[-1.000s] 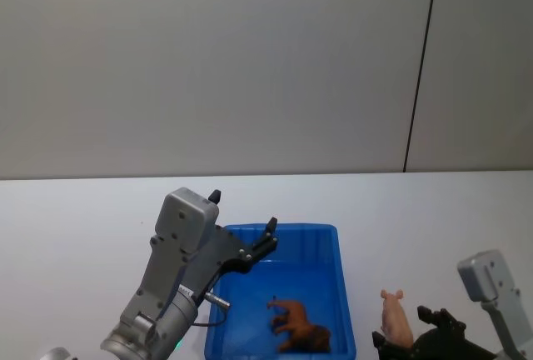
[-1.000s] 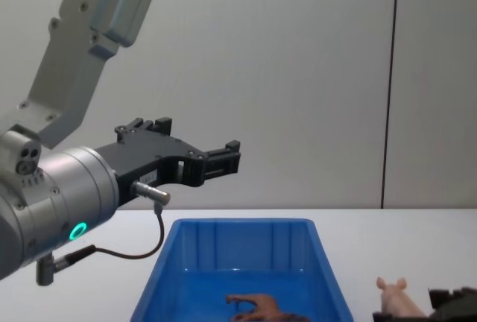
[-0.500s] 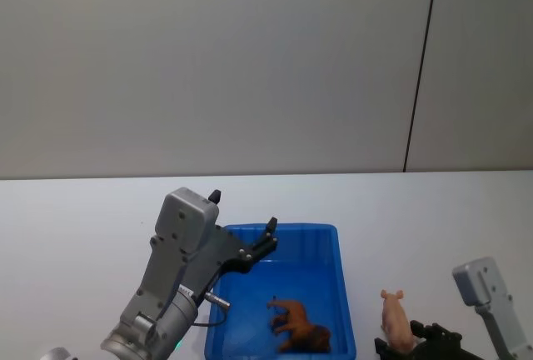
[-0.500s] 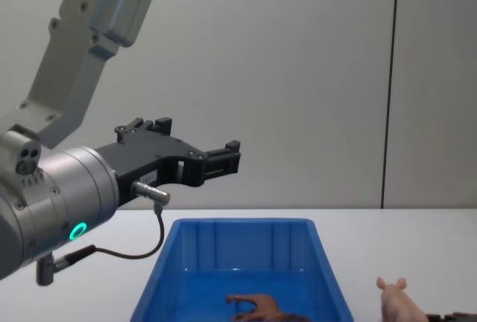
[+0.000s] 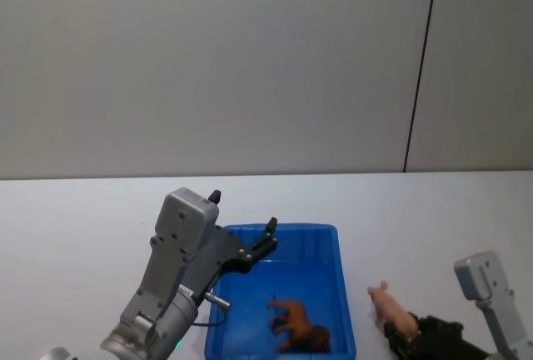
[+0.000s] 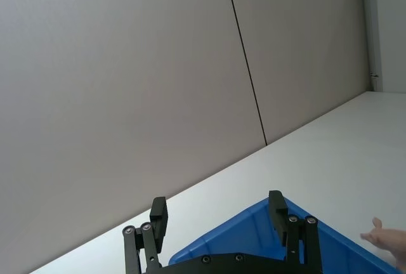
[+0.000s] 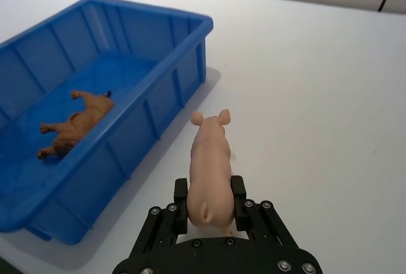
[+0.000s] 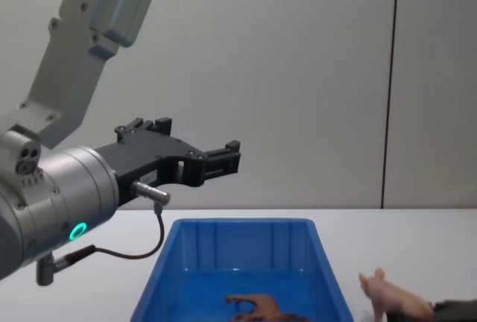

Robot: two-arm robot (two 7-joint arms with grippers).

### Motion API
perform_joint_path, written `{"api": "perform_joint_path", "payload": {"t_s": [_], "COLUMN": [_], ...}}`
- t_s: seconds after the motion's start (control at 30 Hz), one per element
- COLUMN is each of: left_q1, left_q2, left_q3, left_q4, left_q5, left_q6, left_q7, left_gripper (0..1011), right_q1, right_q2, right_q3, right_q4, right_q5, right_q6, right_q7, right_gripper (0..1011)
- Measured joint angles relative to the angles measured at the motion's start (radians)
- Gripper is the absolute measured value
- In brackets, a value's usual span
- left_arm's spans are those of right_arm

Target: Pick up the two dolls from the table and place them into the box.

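Observation:
The pale pink pig doll (image 7: 210,166) is on the white table (image 7: 330,96), tilted, just right of the blue box (image 7: 158,17). My right gripper (image 7: 209,205) is shut on its hindquarters. In the head view the pig (image 5: 390,313) points toward the box (image 5: 281,230), with the right gripper (image 5: 405,337) behind it. The brown doll (image 5: 298,327) lies on its side inside the box. My left gripper (image 5: 268,237) hovers open above the box's far left rim, holding nothing. Its two fingers (image 6: 158,215) stand wide apart in the left wrist view.
A grey wall with a dark vertical seam (image 5: 420,68) rises behind the table. Bare white tabletop (image 5: 75,227) spreads to the left of the box and behind it.
The right gripper has closed on the pig and tipped it head-first toward the box. The left arm has not moved.

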Motion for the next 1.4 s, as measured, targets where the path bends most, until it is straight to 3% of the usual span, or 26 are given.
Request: {"api": "perform_joint_path", "payload": {"t_s": [0.4,0.7,1.13,1.23,1.3,1.4], "left_q1": [0.0,0.0,0.0,0.0,0.0,0.0], "left_q2": [0.0,0.0,0.0,0.0,0.0,0.0], "left_q3": [0.0,0.0,0.0,0.0,0.0,0.0], "left_q4": [0.0,0.0,0.0,0.0,0.0,0.0], "left_q5": [0.0,0.0,0.0,0.0,0.0,0.0], "left_q6": [0.0,0.0,0.0,0.0,0.0,0.0], "left_q7": [0.0,0.0,0.0,0.0,0.0,0.0], "left_gripper": [1001,1002,1002,1002,1002,1002], "right_q1": [0.005,0.042,0.138,0.165,0.174,0.19], "right_q2": [-0.003,-0.022,-0.101,-0.125,-0.134,-0.148], "right_q3": [-0.002,-0.009,-0.049,-0.061,-0.065,-0.072], "right_q4": [-0.059,-0.105,-0.069,-0.041,-0.027,-0.005], "right_q5": [-0.04,-0.062,-0.077,-0.079,-0.079,-0.079], "right_q6": [-0.068,-0.097,-0.037,-0.018,-0.012,-0.003], "right_q7": [-0.026,0.017,0.115,0.13,0.134,0.143], "right_gripper": [376,376,381,418,530,590]}}
